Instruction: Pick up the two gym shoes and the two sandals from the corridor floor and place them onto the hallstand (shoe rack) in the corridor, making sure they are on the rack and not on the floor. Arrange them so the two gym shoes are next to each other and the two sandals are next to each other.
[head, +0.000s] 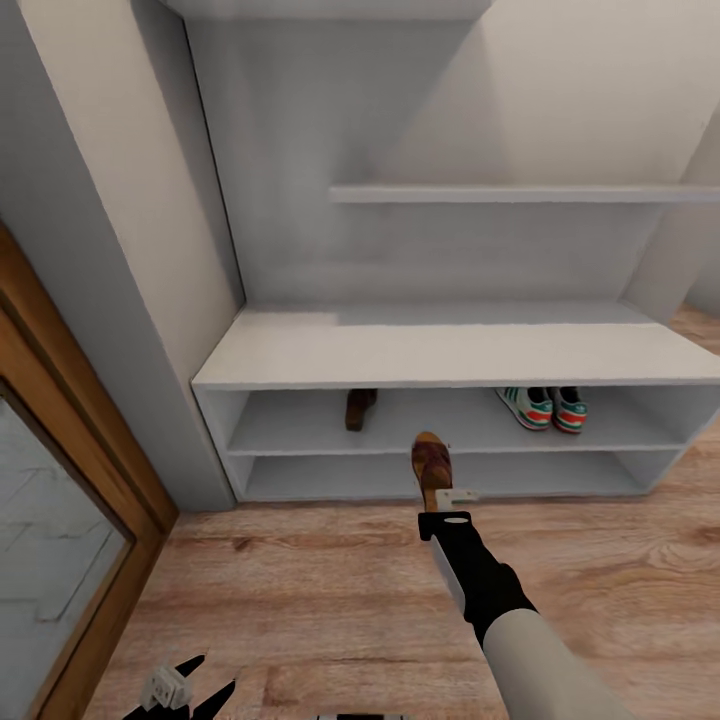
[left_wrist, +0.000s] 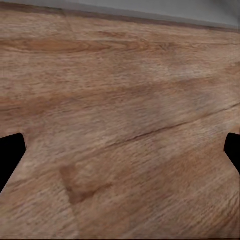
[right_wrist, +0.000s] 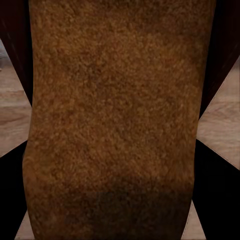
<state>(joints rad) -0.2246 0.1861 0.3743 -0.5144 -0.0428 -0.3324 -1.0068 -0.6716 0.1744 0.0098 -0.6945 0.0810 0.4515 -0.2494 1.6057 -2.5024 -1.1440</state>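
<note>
The right gripper (head: 437, 497) is pinched on a brown sandal (head: 431, 465), holding it by its heel end in the air just in front of the rack (head: 420, 352), at about the height of the open shelves. In the right wrist view the sandal's sole (right_wrist: 112, 120) runs straight out between the dark fingers (right_wrist: 210, 60), so its long axis is in line with the gripper and the forearm. The toe strap points away from the robot, toward the shelf opening. The other sandal (head: 359, 408) sits on the upper shelf, to the left of the held one and deeper in; its long axis appears to run front to back, though its detail is small. The coming move therefore calls for a forward reach with a leftward shift, to set the pair side by side. The two gym shoes (head: 543, 408) stand together on the same shelf, well to the right. The left gripper (head: 180, 692) hangs low over the floor (head: 300, 600), fingers spread and empty, well away from the rack; the right arm is the nearer one.
</note>
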